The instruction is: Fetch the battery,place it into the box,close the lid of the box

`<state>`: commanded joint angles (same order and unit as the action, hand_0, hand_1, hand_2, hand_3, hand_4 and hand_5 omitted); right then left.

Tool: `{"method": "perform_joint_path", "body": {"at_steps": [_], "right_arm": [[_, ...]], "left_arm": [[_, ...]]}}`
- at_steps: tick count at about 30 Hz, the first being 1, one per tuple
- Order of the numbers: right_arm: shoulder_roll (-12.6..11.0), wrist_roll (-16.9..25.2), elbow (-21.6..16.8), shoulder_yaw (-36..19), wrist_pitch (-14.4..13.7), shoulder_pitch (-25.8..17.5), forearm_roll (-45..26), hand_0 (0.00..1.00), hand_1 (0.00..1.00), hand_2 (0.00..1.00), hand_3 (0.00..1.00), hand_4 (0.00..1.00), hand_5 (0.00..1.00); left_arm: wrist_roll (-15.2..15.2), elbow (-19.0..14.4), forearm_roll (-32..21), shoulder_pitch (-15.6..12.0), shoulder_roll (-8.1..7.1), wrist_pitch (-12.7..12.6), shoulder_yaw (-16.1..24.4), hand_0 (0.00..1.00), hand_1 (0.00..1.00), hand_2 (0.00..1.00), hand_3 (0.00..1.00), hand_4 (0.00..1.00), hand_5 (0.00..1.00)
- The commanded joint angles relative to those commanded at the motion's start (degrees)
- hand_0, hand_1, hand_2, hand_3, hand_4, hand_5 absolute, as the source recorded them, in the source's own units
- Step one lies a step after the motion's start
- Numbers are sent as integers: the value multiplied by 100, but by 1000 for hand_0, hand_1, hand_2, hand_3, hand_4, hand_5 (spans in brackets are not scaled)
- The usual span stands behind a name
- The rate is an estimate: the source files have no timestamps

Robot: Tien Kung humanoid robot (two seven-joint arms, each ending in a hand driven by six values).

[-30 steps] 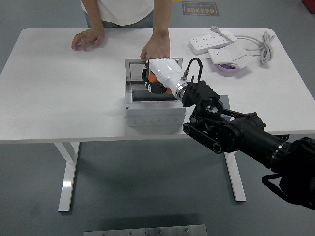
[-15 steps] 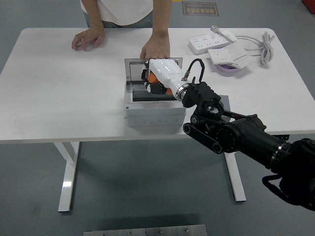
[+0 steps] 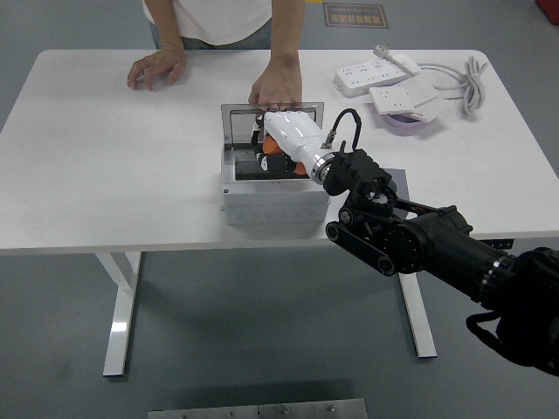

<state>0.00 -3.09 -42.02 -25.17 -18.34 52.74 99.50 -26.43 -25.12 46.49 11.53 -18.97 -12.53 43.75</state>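
Head view: white table (image 3: 105,175) seen from above; grey box (image 3: 272,196) near its front edge
Box: open; its lid (image 3: 240,118) stands raised at the far side
Right hand (image 3: 293,140): white, reaching down into the box's opening; fingers curled around the orange battery (image 3: 273,149), which sits inside the opening, mostly hidden under the palm
Person: standing at the far side; one hand (image 3: 276,87) resting on the lid's far edge, the other hand (image 3: 157,68) flat on the table, well apart
Far right: two power strips (image 3: 384,78) with a coiled cable; one overlaps a purple dish (image 3: 403,125)
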Motion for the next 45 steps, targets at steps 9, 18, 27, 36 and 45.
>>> {"method": "perform_joint_path", "body": {"at_steps": [9,18,27,36,45], "right_arm": [[0,5,12,2,21,-17,-10,493,616,604,624,699,132],[0,-6,15,47,-25,-27,-12,585,642,615,634,757,198],[0,-27,-40,106,-55,14,16,598,649,621,637,780,216],[-127,-341,-679,-57,311,158,114,583,639,614,639,805,246],[-575,-644,-1219,-466,753,486,-112,506,570,575,622,819,294]], "left_arm": [[-12,-1,29,0,-1,5,14,678,747,655,576,585,195],[-22,-4,51,4,4,8,25,678,747,654,577,584,193],[-53,-9,93,12,16,15,59,678,747,651,574,582,192],[-62,-17,24,-65,25,-18,42,677,746,648,575,580,188],[-26,-15,-95,-117,14,-56,-14,676,746,646,574,572,179]]}}
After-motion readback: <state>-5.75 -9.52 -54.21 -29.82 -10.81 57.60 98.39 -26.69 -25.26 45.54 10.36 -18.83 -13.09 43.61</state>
